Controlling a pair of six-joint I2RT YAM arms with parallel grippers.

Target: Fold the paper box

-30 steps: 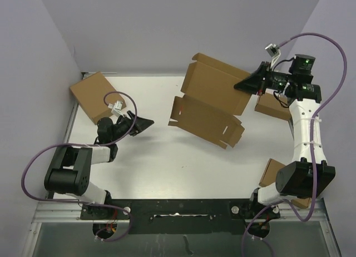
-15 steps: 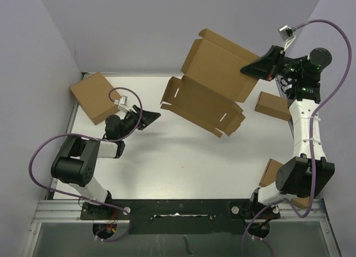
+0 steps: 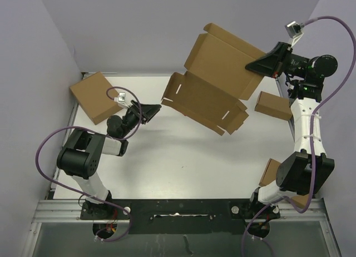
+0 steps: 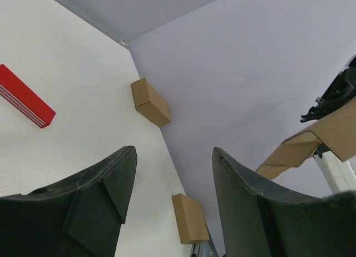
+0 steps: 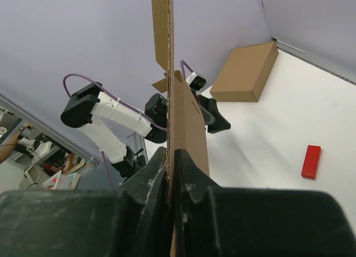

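Note:
The paper box [image 3: 214,84], a flat brown cardboard blank with flaps and slits, hangs tilted in the air over the back of the table. My right gripper [image 3: 257,65] is shut on its right edge. In the right wrist view the cardboard [image 5: 186,118] runs edge-on between the closed fingers of that gripper [image 5: 171,152]. My left gripper [image 3: 153,109] stands open just left of the blank's lower left corner, not touching it. Nothing lies between its fingers [image 4: 173,151] in the left wrist view, where a corner of the paper box [image 4: 311,143] shows at the right.
A ready-made brown box [image 3: 94,95] sits at the back left, a second [image 3: 273,105] at the right and a third [image 3: 272,173] by the right arm's base. A small red block [image 5: 311,161] lies on the white table [image 3: 167,157]. Lilac walls close the back and sides.
My right gripper has lifted the paper box higher and further back. The left gripper has swung upward and to the right, up to the blank's lower left corner, still open.

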